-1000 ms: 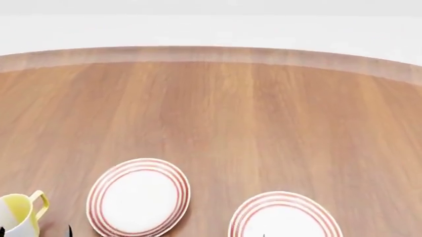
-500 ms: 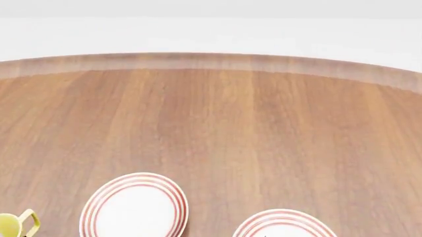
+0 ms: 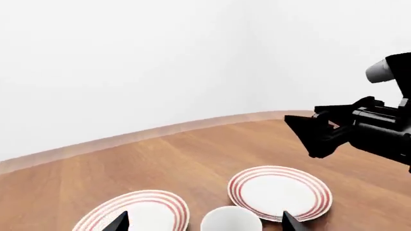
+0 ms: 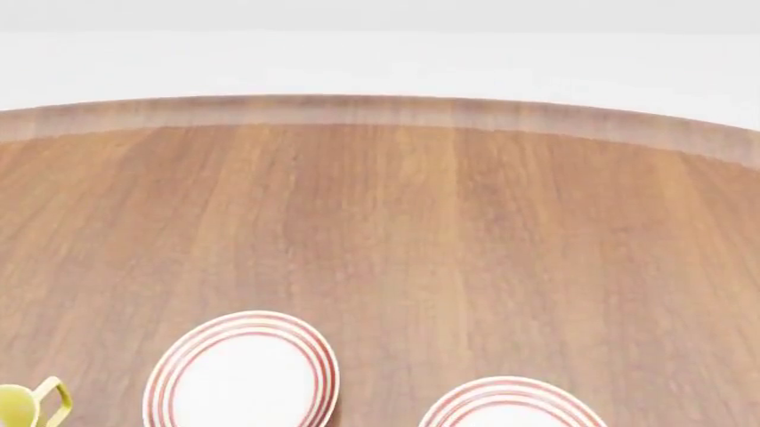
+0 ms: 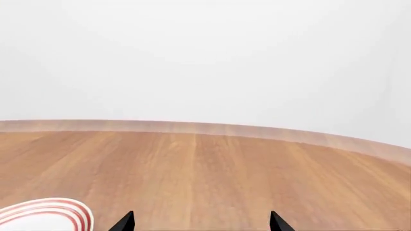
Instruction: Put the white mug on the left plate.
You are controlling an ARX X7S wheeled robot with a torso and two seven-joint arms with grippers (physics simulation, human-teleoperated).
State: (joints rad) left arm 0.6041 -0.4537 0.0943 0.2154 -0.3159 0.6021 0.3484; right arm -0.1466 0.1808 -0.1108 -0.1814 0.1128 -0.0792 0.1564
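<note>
White mug (image 3: 230, 219) we see only by left wrist, between spread left end effector (image 3: 202, 222) tips; right end effector (image 5: 200, 222) spread too.

Table (image 4: 475, 222) smooth wood grain; left plate (image 4: 244, 374) glossy ceramic; white mug (image 3: 231, 222) glossy.

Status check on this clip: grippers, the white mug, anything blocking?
Left gripper open, nothing held; right gripper open, nothing held. Plain all-white glossy mug on the wooden table, between the left fingertips, not on the red-ringed left plate. Plate bare.
</note>
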